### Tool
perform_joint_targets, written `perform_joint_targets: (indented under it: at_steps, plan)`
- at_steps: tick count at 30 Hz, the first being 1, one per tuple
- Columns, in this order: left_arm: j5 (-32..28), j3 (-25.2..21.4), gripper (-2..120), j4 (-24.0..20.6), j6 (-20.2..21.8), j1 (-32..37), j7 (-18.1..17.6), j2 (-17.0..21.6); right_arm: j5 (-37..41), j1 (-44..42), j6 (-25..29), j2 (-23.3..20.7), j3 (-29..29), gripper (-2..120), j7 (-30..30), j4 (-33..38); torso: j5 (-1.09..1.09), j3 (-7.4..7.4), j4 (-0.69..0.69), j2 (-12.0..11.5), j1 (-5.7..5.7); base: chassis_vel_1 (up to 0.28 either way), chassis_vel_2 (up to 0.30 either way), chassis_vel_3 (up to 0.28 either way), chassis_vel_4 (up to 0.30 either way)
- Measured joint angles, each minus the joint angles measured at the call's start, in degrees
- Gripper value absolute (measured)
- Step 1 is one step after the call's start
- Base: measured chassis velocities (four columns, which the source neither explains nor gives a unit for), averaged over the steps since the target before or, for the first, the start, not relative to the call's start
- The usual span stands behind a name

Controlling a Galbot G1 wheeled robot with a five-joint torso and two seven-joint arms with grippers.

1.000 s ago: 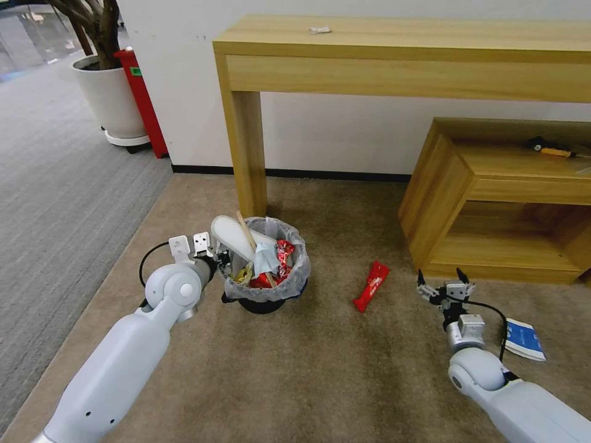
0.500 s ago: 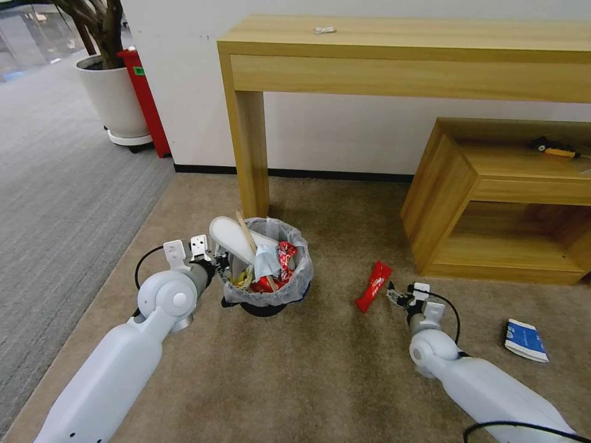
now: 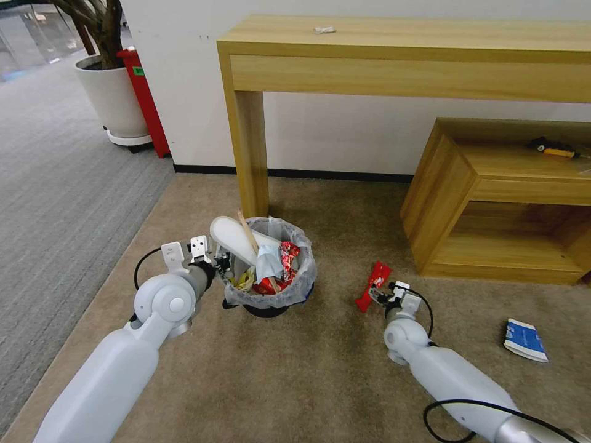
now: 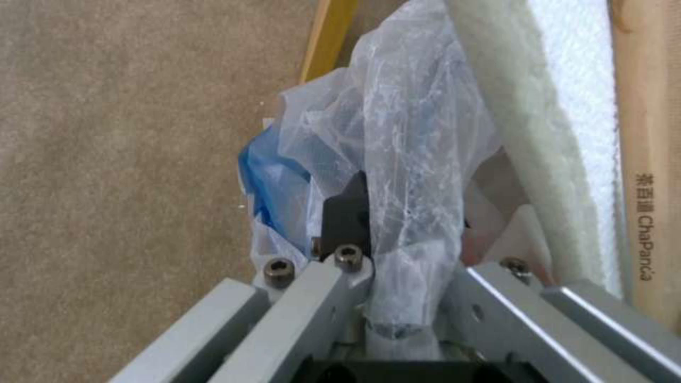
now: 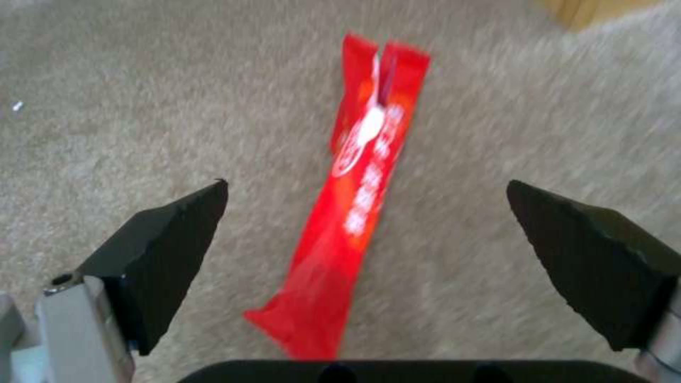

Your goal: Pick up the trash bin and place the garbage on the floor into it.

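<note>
The trash bin [image 3: 294, 290], black with a crinkled white bag liner, stands on the beige floor [image 3: 295, 381] near a table leg. It holds garbage: a white slipper [image 3: 229, 236], a wooden stick and red wrappers. My left gripper [image 3: 217, 263] is shut on the bin's rim; the left wrist view shows its fingers [image 4: 346, 210] clamping the bag [image 4: 404, 154] beside the slipper [image 4: 546, 127]. A red wrapper [image 3: 374, 280] lies on the floor to the right of the bin. My right gripper [image 3: 380, 296] hovers open right over it, the wrapper [image 5: 369, 133] lying between the wide-apart fingertips [image 5: 177, 244].
A blue-white carton [image 3: 524, 340] lies on the floor at the far right. A wooden table [image 3: 394, 55] stands behind the bin, its leg [image 3: 249, 154] close to it. A low wooden shelf [image 3: 492, 203] is at the right. Grey striped carpet, a white plant pot [image 3: 111, 98] and a red box sit far left.
My right arm has swung left from near the carton to the red wrapper, and its open gripper now sits over it. The left gripper still holds the bin's rim.
</note>
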Motion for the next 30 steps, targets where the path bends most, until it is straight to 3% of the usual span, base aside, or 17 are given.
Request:
perform_joint_targets:
  at_steps: [7, 30]
  plan:
    - [-0.5, -0.7, 0, -1.5, 0.1, 0.9, -0.5, 0.3, -0.1, 1.1, -1.9, 4.4, 3.2, 100, 0.6, -4.1, -0.01, 0.00, -0.01, 0.0, 0.00, 0.000, 0.000, 0.000, 0.000]
    - [-1.6, -2.0, 0, -5.7, 0.1, 2.5, -0.8, 0.7, -3.2, 4.7, -6.1, 9.8, 9.5, 95, -0.9, -16.2, 0.00, 0.00, 0.00, 0.0, 0.00, 0.000, 0.000, 0.000, 0.000]
